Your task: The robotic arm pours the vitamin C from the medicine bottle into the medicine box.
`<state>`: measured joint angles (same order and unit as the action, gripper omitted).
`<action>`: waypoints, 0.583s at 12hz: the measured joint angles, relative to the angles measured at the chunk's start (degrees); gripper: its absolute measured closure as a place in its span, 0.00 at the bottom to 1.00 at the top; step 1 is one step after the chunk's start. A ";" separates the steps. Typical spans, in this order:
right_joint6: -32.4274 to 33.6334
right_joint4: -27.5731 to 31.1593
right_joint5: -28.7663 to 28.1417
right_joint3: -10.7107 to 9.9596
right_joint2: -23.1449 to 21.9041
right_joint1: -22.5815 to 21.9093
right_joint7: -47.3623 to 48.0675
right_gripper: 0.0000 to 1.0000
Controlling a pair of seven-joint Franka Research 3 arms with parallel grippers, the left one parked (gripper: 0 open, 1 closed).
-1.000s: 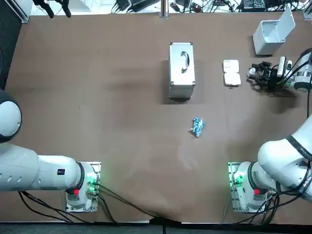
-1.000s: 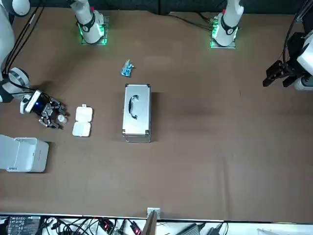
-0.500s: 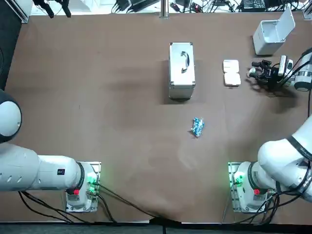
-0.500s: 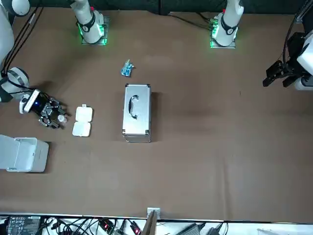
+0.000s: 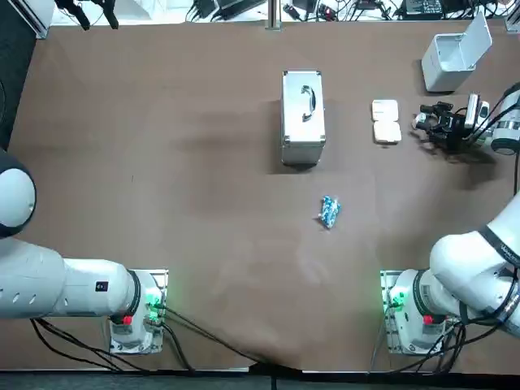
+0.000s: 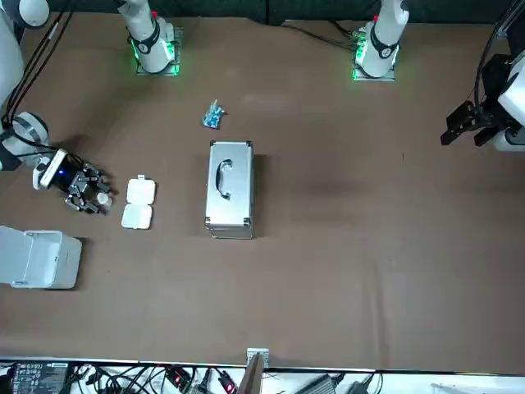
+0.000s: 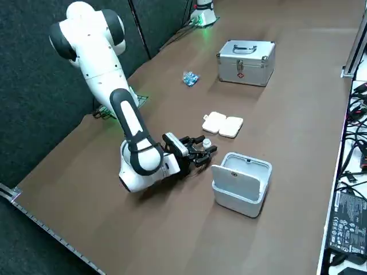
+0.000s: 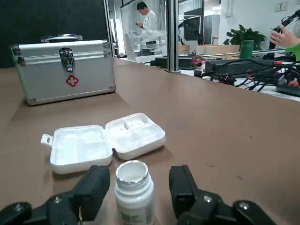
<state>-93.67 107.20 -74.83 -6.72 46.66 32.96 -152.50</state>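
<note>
1. Straddling the medicine bottle (image 8: 134,190), the tool (image 8: 138,177) sits low over the table (image 8: 220,117) with its fingers (image 8: 96,185) spread. There is a gap on each side of the bottle, so nothing is gripped yet.
2. The bottle stands upright just beside the medicine box (image 8: 105,140), on the side away from the metal case (image 8: 63,70). I cannot tell whether its pale top is open or capped.
3. The medicine box lies opened flat, with both halves up and the compartments seemingly empty.
4. The step in hand looks like the grasp. Doing it well means closing squarely on the bottle's body below the rim and keeping it centred between the fingers, so that one pad does not push it over towards the medicine box.
5. A firm hold matters, since the pour will probably need a lift and a slow tilt over one compartment. The light box could slide if it is knocked.
6. A white bin (image 5: 455,53) stands near the medicine box. A blue packet (image 5: 328,211) lies well apart from it, out of the way.
</note>
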 joint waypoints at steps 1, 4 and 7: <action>0.00 0.00 0.00 0.00 0.20 0.00 0.00 0.23; 0.00 0.00 0.00 0.00 0.61 0.00 0.00 0.31; 0.02 -0.06 0.00 0.00 0.69 0.00 0.00 0.37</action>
<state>-93.65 107.14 -74.83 -6.72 47.35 32.96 -152.50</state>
